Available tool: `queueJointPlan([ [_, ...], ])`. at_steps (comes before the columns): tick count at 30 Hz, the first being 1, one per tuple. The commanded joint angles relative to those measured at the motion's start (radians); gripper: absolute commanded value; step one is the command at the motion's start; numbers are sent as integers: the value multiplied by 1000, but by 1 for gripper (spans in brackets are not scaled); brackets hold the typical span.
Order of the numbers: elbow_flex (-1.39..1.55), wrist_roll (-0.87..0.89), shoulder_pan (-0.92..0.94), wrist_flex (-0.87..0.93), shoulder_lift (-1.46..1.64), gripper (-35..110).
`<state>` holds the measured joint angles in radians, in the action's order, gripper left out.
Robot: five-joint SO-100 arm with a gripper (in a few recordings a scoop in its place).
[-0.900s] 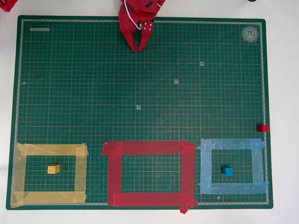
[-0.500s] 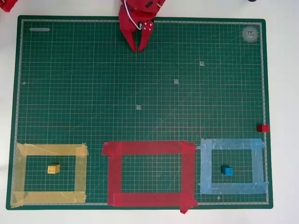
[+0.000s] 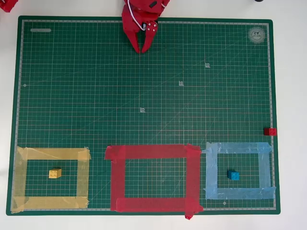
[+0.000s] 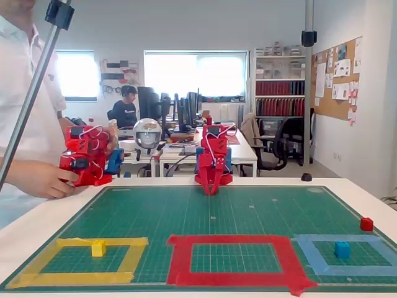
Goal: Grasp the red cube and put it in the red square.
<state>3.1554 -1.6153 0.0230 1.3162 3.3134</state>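
Arm [image 3: 144, 12] cut off by the overhead view's top edge behind the gripper [image 3: 143, 49]. Fingertips too close together to judge any gap. Red cube [image 3: 270, 131], far from the gripper, too small to show studs.

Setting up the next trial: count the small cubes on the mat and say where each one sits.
3. The yellow cube sits inside the yellow tape outline, the blue cube inside the light blue tape outline, and the red cube lies at the mat's right edge.

Matt gridded green mat [image 3: 96, 96], wrinkled tape red square [image 3: 153, 151], glossy plastic red cube [image 3: 270, 131]
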Motion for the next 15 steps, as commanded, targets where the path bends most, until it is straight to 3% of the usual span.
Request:
queueJointPlan([
  [1, 5, -8, 11, 9, 37, 2],
  [15, 5, -3, 8, 9, 37, 2],
])
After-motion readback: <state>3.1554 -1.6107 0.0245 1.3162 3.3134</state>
